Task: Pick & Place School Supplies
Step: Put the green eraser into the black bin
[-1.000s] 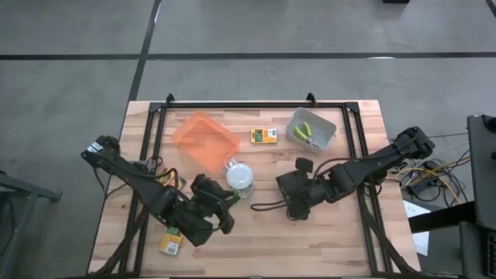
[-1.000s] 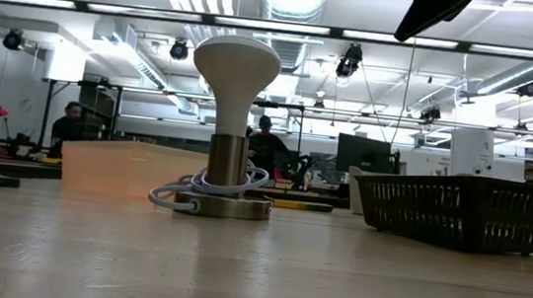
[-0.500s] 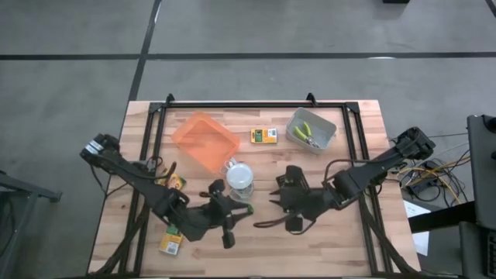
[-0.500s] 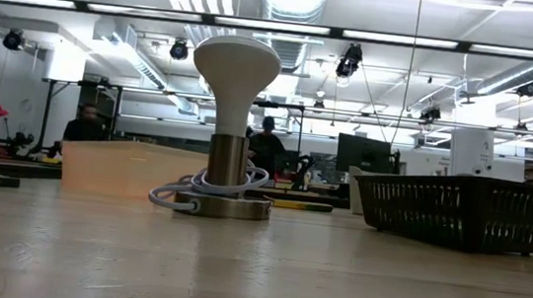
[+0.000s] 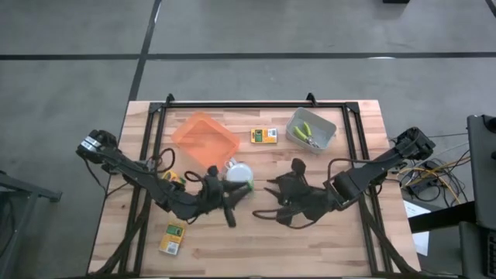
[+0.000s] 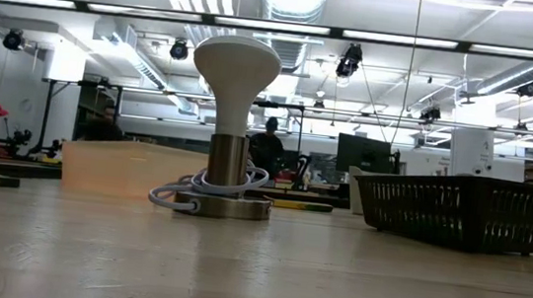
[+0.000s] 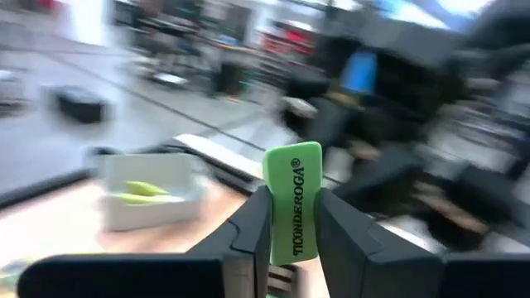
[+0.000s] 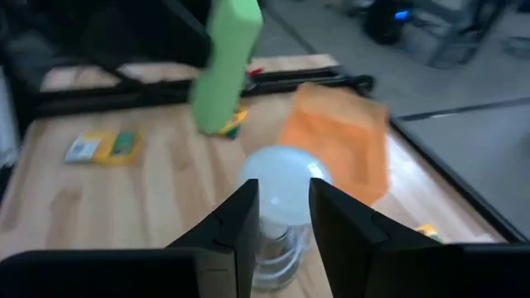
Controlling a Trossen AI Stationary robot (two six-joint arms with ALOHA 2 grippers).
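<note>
A bright green eraser is held between the two dark fingers of the left gripper. The fingers are pressed shut on its lower part, and its top sticks up. The eraser is held above the middle of the table, just beside the white domed lamp. The orange tray is seen just behind the lamp. The right gripper is pointed at the lamp, and its fingers are a little apart with nothing between them. One yellow-and-green box is laid between the orange tray and the grey tray. Another box is laid near the front left edge.
</note>
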